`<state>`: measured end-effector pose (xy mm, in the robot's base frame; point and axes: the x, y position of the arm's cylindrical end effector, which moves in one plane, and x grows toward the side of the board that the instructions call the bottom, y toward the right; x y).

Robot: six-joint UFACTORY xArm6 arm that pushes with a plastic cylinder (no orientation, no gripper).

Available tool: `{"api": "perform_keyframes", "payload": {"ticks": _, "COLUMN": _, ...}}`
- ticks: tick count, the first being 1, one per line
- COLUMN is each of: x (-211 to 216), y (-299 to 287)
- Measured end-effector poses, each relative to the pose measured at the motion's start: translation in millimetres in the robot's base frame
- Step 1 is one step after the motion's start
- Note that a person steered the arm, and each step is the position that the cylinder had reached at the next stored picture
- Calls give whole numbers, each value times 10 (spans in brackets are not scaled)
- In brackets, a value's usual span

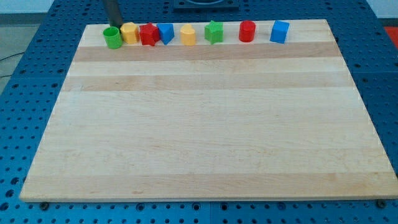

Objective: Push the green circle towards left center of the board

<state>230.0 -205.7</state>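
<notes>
The green circle [112, 37] stands at the board's top left corner, first in a row of blocks along the top edge. My tip [115, 25] is just behind it, at its upper right, touching or nearly touching it and close to the yellow block [129, 32]. The rod rises out of the view's top.
Along the top edge to the right stand a red block [148, 34], a blue triangle [166, 32], a yellow cylinder [188, 35], a green star [214, 32], a red cylinder [247, 31] and a blue cube [280, 31]. The wooden board [205, 124] lies on a blue perforated table.
</notes>
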Motion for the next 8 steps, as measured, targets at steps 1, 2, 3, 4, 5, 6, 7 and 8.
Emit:
{"api": "perform_keyframes", "payload": {"ticks": 1, "x": 485, "y": 0}}
{"api": "perform_keyframes", "payload": {"ticks": 2, "x": 592, "y": -50}}
{"api": "perform_keyframes", "payload": {"ticks": 3, "x": 568, "y": -124}}
{"api": "perform_keyframes", "payload": {"ticks": 4, "x": 521, "y": -214}}
{"api": "perform_keyframes", "payload": {"ticks": 5, "x": 340, "y": -362}}
{"api": "perform_keyframes", "payload": {"ticks": 6, "x": 629, "y": -407}}
{"api": "perform_keyframes", "payload": {"ticks": 7, "x": 1076, "y": 149}}
{"api": "perform_keyframes", "payload": {"ticks": 8, "x": 733, "y": -119}}
